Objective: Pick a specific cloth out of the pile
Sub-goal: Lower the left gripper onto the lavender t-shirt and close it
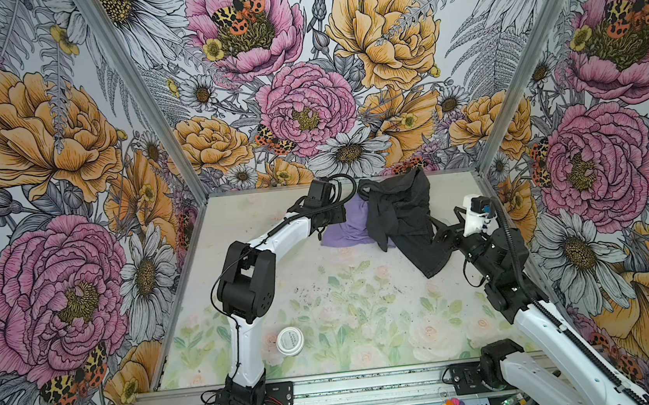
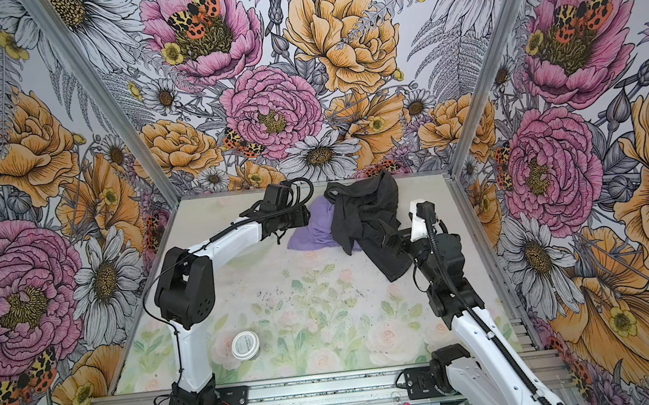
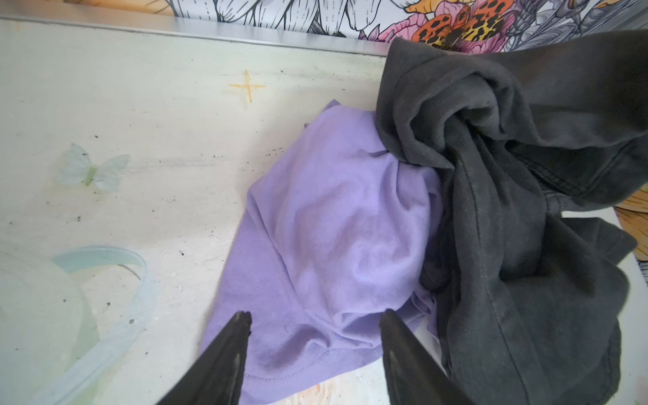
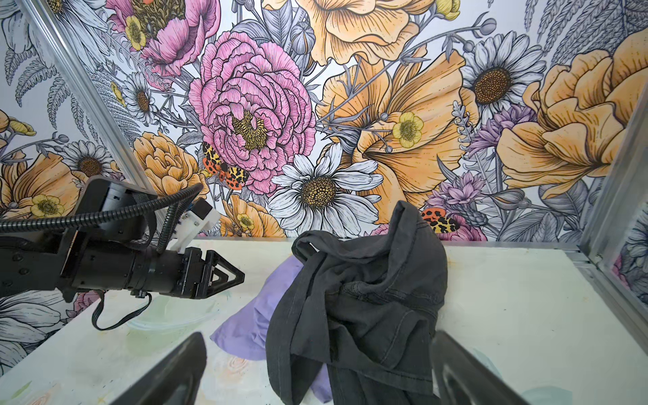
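The cloth [image 3: 333, 228] is plain lavender, soft and crumpled. It lies at the back of the table [image 1: 323, 293] near the rear wall, on the left of the pile [image 2: 341, 226] in both top views, with a charcoal cloth [image 1: 397, 212] heaped over its right side and hiding much of it. The left gripper [image 4: 233, 277] hangs at the lavender's free edge, jaws spread, pinching nothing. The right gripper [image 4: 321, 336] has its jaws wide apart with the charcoal cloth between them, not clamped, and a white jar [image 1: 290, 340] sits well apart at front left.
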Controlling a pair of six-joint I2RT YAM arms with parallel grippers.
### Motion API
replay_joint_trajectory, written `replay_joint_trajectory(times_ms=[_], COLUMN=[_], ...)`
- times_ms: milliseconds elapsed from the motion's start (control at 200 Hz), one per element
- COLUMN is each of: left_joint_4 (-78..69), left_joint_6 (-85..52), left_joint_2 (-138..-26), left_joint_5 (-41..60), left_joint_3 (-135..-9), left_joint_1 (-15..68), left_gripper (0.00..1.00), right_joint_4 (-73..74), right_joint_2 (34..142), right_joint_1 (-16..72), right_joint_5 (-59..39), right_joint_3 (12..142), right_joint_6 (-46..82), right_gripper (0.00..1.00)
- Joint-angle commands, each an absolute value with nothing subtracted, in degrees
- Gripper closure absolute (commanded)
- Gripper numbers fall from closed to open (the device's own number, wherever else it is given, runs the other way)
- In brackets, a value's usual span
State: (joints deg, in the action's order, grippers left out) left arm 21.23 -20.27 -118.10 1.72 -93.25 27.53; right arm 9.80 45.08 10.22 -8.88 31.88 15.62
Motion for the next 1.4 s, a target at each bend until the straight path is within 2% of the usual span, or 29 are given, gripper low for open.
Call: replay_joint_trajectory(times_ms=[0,175,756,976,1056,1311,1396], left_joint_4=[21.1,21.1,21.3,21.3,21.3,21.3,21.3], left_joint_6=[-22.2,-23.8,-27.2,-29.8,-30.2,-30.8,-30.7], left_joint_2=[-119.2,-122.0,-128.0,-131.2,-132.0,-132.1,-131.1], left_joint_5=[1.2,3.3,5.7,8.1,8.2,8.2,7.7], left_joint_3=[-96.0,-98.0,-101.2,-103.1,-103.7,-104.8,-105.1], left_joint_1=[27.9,28.0,28.5,28.6,28.6,28.6,28.6], left_gripper=[0.42,0.46,0.48,0.53,0.59,0.98,1.0], right_joint_4=[11.7,11.6,11.6,11.6,11.6,11.5,11.4], right_joint_2=[44.3,44.0,43.2,43.3,43.5,43.4,43.2], right_joint_1=[10.7,10.7,10.7,10.7,10.7,10.7,10.7], right_joint_5=[-8.2,-7.9,-6.9,-6.9,-6.9,-6.7,-6.6], right_joint_3=[31.3,31.1,30.8,30.7,30.7,30.8,30.7], right_joint_6=[16.7,16.6,16.7,16.8,16.8,16.8,16.8], right_gripper=[0.01,0.0,0.01,0.01,0.01,0.01,0.01])
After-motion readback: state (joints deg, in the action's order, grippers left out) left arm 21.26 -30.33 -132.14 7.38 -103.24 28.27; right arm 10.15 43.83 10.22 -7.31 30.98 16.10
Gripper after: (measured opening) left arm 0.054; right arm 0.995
